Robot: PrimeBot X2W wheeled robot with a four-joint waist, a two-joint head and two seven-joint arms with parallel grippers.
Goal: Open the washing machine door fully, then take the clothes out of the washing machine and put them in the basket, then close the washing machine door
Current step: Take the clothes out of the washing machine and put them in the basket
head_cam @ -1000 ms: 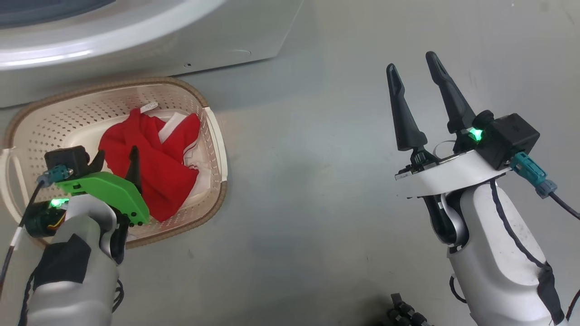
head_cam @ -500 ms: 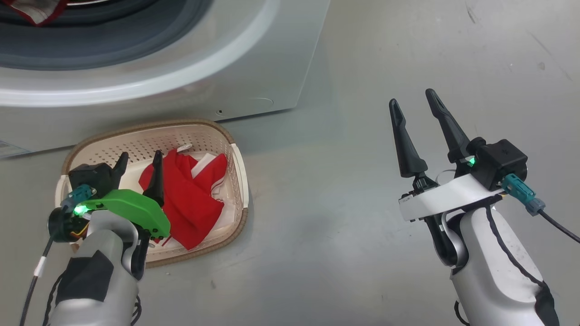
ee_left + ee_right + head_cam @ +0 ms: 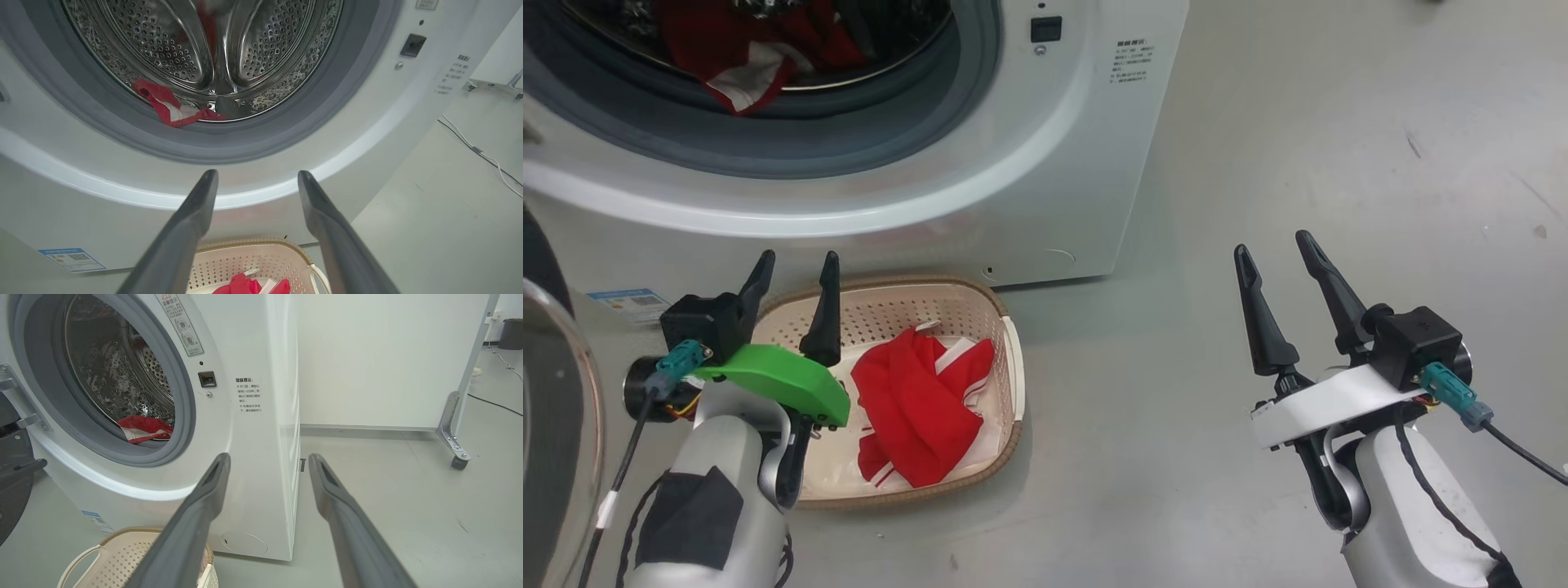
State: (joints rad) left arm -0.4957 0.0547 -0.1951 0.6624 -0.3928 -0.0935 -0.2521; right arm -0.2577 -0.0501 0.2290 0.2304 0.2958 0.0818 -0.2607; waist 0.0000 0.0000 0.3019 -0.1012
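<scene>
One red garment [image 3: 923, 408] lies in the basket [image 3: 1011, 359], at the foot of the washing machine [image 3: 1054, 163]. Another red piece [image 3: 743, 57] waits at the near lip of its mouth. My left gripper [image 3: 796, 265] has swung up off the basket, fingers spread and empty, and the head camera has tilted up with it. Right gripper [image 3: 1272, 242] idles open, well to the right. I judge the next reach goes into the machine.

I see the washing machine [image 3: 1062, 180] with its mouth gaping wide, room to reach in over a red garment [image 3: 743, 69] on the lower lip. Against the machine's front the basket [image 3: 1011, 384] takes the floor [image 3: 1258, 163]. The door [image 3: 564, 441] crowds the machine's left. Right of it, open floor gives passage.
</scene>
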